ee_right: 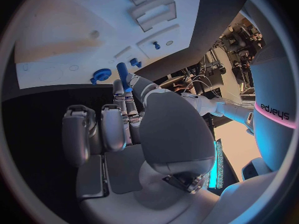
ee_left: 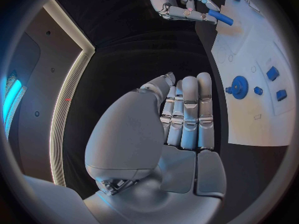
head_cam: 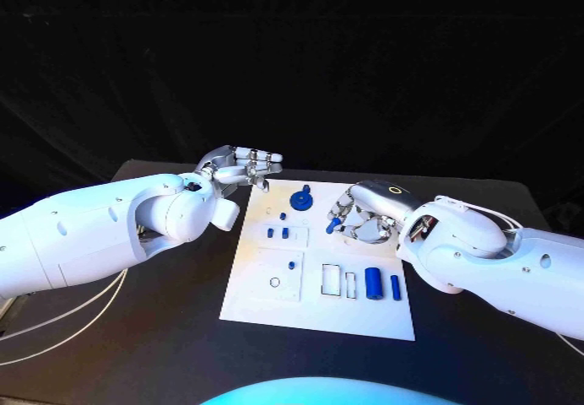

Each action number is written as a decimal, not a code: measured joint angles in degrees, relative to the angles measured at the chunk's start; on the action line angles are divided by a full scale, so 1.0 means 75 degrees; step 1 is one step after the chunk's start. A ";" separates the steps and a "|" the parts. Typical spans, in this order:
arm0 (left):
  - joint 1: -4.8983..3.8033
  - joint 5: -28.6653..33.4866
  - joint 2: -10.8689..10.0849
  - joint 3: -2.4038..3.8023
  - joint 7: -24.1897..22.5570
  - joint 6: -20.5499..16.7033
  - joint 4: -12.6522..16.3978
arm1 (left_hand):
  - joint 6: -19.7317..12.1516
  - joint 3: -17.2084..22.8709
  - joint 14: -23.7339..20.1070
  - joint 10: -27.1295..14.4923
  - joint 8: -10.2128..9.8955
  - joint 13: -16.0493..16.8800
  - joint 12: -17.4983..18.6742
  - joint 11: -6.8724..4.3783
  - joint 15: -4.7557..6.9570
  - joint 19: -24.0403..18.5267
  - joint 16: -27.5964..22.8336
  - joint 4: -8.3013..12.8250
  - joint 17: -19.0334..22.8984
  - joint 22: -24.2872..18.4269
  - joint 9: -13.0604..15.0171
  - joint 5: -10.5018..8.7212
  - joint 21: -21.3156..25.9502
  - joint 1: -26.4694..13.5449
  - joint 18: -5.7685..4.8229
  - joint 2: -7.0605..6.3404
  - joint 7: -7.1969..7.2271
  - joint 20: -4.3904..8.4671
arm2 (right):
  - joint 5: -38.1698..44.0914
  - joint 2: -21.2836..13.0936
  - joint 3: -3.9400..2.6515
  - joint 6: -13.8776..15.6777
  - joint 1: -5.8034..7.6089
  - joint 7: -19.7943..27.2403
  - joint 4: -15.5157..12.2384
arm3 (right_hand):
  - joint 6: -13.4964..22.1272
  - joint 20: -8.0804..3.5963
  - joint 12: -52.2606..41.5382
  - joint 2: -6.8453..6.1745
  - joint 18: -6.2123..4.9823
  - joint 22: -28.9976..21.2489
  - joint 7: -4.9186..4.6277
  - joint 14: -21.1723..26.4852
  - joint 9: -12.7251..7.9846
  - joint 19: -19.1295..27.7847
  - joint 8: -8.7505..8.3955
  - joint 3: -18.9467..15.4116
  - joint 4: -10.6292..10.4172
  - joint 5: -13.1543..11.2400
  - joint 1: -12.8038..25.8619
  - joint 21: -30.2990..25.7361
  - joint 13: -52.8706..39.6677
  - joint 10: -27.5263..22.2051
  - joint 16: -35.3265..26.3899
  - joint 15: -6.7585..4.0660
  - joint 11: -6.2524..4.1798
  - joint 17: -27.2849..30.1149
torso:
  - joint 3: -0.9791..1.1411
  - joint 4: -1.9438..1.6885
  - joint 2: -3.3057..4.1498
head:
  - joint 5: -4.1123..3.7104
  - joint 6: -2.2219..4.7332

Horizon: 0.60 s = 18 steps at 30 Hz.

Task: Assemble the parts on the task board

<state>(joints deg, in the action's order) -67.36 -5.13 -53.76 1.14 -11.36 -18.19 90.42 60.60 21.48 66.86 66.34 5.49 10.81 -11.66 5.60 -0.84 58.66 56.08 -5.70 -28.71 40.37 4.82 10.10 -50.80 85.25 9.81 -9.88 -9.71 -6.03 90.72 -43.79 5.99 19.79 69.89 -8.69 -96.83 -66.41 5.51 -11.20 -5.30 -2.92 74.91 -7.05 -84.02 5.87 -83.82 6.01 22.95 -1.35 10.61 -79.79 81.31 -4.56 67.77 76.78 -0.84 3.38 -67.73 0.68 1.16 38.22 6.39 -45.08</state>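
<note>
The white task board point(head_cam: 250, 295) lies in the middle of the black table. My right hand point(head_cam: 363, 218) hovers over the board's upper right and pinches a short blue peg point(head_cam: 331, 225) between thumb and fingers; the peg point(ee_right: 123, 74) points down toward the board point(ee_right: 74, 40). A blue gear point(head_cam: 300, 200) stands near the board's far edge, just left of the peg. My left hand point(head_cam: 244, 164) hangs off the board's far left corner, fingers point(ee_left: 187, 109) straight and side by side, holding nothing. From the left wrist I see the right hand point(ee_left: 177, 7) with the peg point(ee_left: 221, 18).
Small blue blocks point(head_cam: 278, 232) sit below the gear. A thick blue cylinder point(head_cam: 374, 284), a thin blue rod point(head_cam: 396, 287) and a rectangular frame point(head_cam: 330, 279) lie along the board's near right. A small ring point(head_cam: 275, 281) marks the near left. Black table surrounds the board.
</note>
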 measured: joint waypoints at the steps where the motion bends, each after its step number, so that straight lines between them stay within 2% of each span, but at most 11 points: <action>1: 0.0000 0.0000 0.0004 -0.0001 0.0001 0.0000 -0.0001 | 0.0000 0.0000 0.0000 0.0000 0.0000 0.0000 0.0000 0.0000 0.0000 0.0000 0.0000 0.0000 0.0000 0.0000 0.0000 0.0000 0.0000 0.0000 0.0000 0.0000 0.0000 0.0000 | -0.0033 0.0057 0.0000 0.0010 -0.0015 0.0009 -0.0060 | 0.0000 0.0000 0.0014 0.0000 0.0000 0.0000 0.0000 0.0000 0.0000 0.0000 0.0022 0.0000 0.0000 0.0020 0.0000 0.0000 0.0000 0.0000 0.0000 0.0000 0.0000 0.0000 | 0.0000 0.0000 0.0001 | 0.0020 -0.0007; 6: 0.0000 0.0000 0.0035 -0.0004 0.0003 0.0000 -0.0009 | 0.0000 0.0000 0.0000 0.0000 0.0000 -0.0001 0.0000 0.0000 0.0000 0.0000 0.0000 0.0000 0.0000 0.0000 0.0000 0.0000 0.0000 0.0000 0.0001 0.0000 0.0000 0.0000 | -0.0150 0.0498 0.0011 0.0029 -0.0177 0.0084 -0.0317 | 0.0001 0.0000 0.0016 -0.0001 -0.0004 -0.0001 -0.0001 0.0000 0.0009 0.0000 0.0023 0.0052 -0.0009 0.0034 0.0000 0.0000 0.0001 0.0000 0.0000 0.0000 0.0000 0.0001 | 0.0000 0.0010 0.0005 | 0.0110 -0.0051; 9: 0.0000 0.0000 0.0062 -0.0005 0.0005 0.0001 -0.0013 | 0.0000 0.0000 0.0000 0.0000 0.0000 -0.0001 0.0000 0.0000 0.0000 0.0000 0.0000 0.0000 0.0000 0.0001 0.0001 0.0000 0.0000 0.0000 0.0000 0.0000 0.0000 0.0000 | -0.0180 0.0784 0.0031 0.0029 -0.0296 0.0137 -0.0344 | 0.0003 0.0000 0.0018 -0.0001 -0.0005 0.0000 -0.0002 0.0000 0.0016 0.0000 0.0022 0.0053 -0.0009 0.0034 0.0000 0.0000 0.0004 0.0026 0.0000 0.0000 0.0027 0.0001 | 0.0000 0.0005 0.0009 | 0.0148 -0.0069; 18: 0.0000 0.0000 0.0107 -0.0007 0.0009 0.0002 -0.0006 | 0.0000 0.0000 0.0000 0.0000 0.0000 -0.0002 0.0000 0.0000 0.0000 0.0000 0.0000 0.0000 -0.0001 0.0001 0.0000 0.0000 0.0000 0.0000 0.0000 0.0000 0.0000 0.0000 | -0.0163 0.1471 0.0138 0.0006 -0.0697 0.0278 0.0097 | 0.0015 0.0000 0.0047 -0.0002 -0.0007 -0.0001 -0.0012 0.0000 0.0016 0.0000 0.0022 0.0053 -0.0009 0.0082 0.0000 0.0000 0.0006 0.0026 0.0000 0.0001 0.0028 0.0008 | -0.0008 0.0004 0.0011 | 0.0251 -0.0127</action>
<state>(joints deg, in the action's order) -67.36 -5.13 -52.95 1.09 -11.29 -18.17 90.37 60.60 21.48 66.86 66.34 5.49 10.80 -11.66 5.60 -0.84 58.66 56.08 -5.70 -28.71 40.38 4.83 10.10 -50.80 85.25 9.81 -9.88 -9.71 -6.03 89.50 -32.76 7.02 19.83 64.66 -6.60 -96.10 -66.30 5.51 -10.84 -5.31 -2.98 74.91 -7.15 -84.02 5.99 -83.81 6.17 23.34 -1.42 11.22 -79.79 81.31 -4.52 67.97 76.77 -0.84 3.58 -67.66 0.62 1.19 38.30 8.28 -46.03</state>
